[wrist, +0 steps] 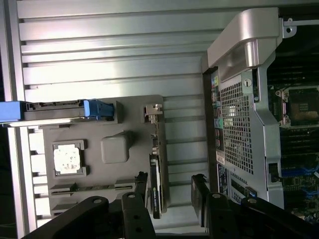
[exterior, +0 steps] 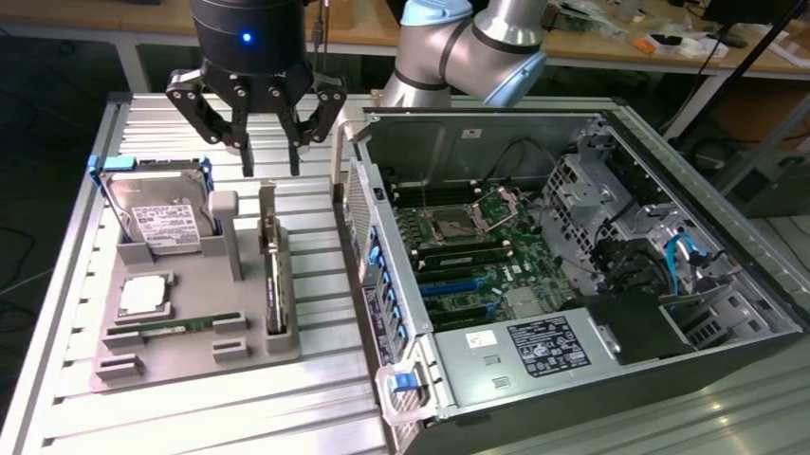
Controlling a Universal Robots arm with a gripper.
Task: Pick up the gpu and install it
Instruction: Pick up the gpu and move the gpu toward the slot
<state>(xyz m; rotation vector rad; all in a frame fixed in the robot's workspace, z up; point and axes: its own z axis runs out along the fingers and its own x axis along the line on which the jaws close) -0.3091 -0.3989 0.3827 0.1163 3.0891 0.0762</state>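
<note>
- One gpu (exterior: 271, 275) stands on its long edge in a slot of the tray. It is straight below the jaws and clear of them. In the wrist view the card (wrist: 155, 186) lines up with the gap between them, nearer to one side.
- The jaws are spread wide and hold nothing.
- One grey tray (exterior: 209, 301) (wrist: 129, 114) lies under the jaws and carries the card.
- One silver hard drive (exterior: 162, 213) (wrist: 55, 110), in a blue-ended carrier, leans in the tray on the side of the jaws away from the case.
- One square processor chip (exterior: 143, 296) (wrist: 67, 159) lies flat and one narrow green memory stick (exterior: 165, 329) stands on its long edge in the tray, near the drive.
- One open computer case (exterior: 494, 133) (wrist: 239, 114) sits on the jaws' other side, just beside the tray, with its motherboard exposed.
- One ribbed metal counter (exterior: 317, 398) (wrist: 109, 59) carries both the tray and the case.
</note>
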